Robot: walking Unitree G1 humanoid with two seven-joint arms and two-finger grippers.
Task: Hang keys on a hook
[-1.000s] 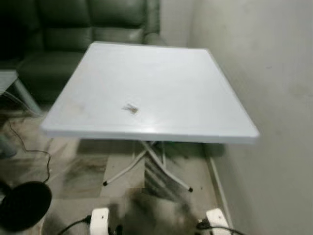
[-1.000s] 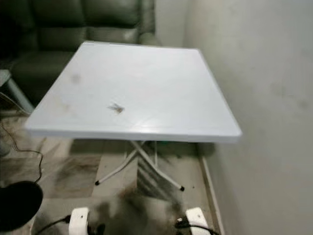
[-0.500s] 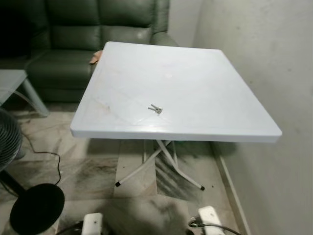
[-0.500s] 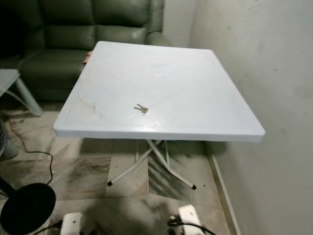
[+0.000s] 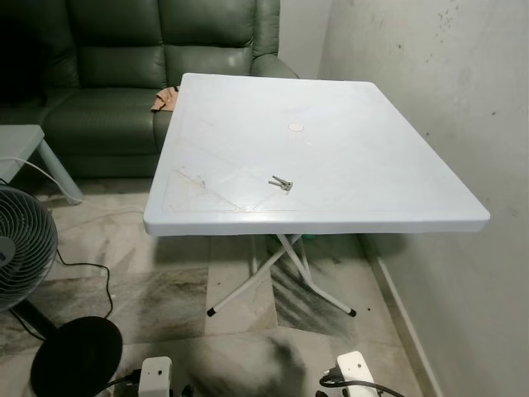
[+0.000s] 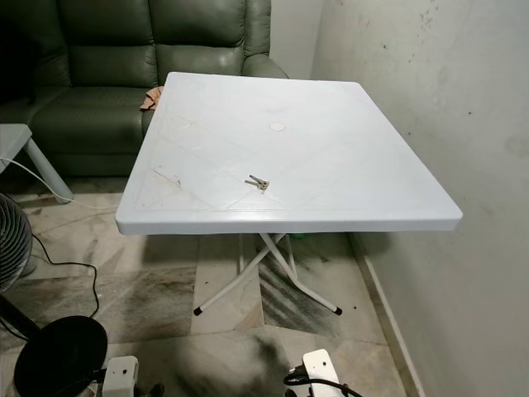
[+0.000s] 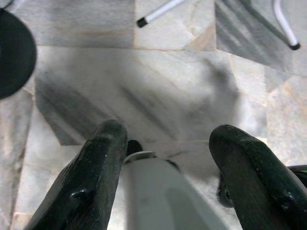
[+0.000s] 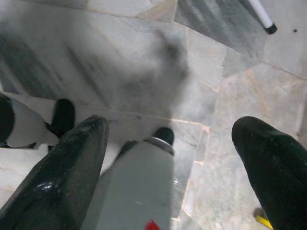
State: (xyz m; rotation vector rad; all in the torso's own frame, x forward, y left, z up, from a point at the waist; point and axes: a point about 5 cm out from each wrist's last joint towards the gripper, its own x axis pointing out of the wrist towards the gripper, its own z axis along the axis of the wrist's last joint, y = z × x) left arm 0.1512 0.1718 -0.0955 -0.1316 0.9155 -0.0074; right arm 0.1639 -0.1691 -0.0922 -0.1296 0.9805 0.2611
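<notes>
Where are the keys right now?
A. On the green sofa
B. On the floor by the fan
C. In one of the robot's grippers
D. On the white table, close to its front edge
D: the keys lie flat on the white table, close to its front edge, with nothing touching them.

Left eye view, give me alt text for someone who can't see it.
A small bunch of silver metal keys lies near the front edge of a square white plastic folding table that stands against a pale wall. A dark green leather sofa sits behind the table, and a grey floor fan stands on the marble floor to the left.
</notes>
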